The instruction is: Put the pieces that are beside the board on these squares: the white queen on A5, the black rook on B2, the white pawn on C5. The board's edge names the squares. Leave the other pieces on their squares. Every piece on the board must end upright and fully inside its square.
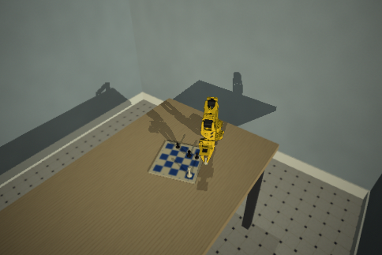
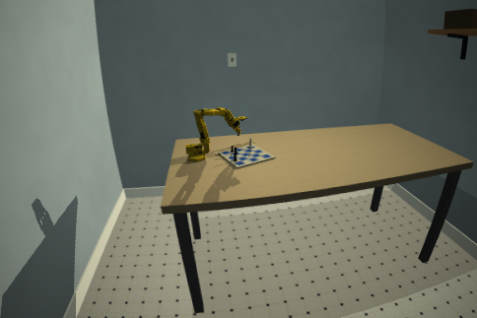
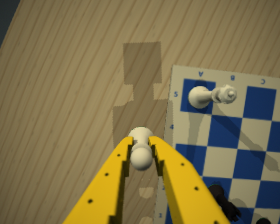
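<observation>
Reaching out from one end of the wooden table (image 1: 130,181) (image 2: 315,161), with the yellow arm (image 1: 207,125) (image 2: 212,111) rising from its base, going almost flat across the top, then bending down at the wrist. Pointing the gripper (image 1: 205,159) (image 2: 239,131) (image 3: 141,143) down and out, up above the table, just past the A side of the board (image 1: 151,171) (image 2: 238,165) (image 3: 178,72). Pinched tight on the white pawn (image 1: 205,162) (image 3: 142,159), with a yellow finger on each side and the round head poking out between. Held off the table, and so not on C5. Standing up on A5, the white queen (image 1: 189,172) (image 2: 250,144) (image 3: 200,97). On B2, a black piece (image 3: 217,192), too dark to name for sure. Farther along, part of another black piece (image 3: 263,221), cut off at the bottom of the wrist view.
</observation>
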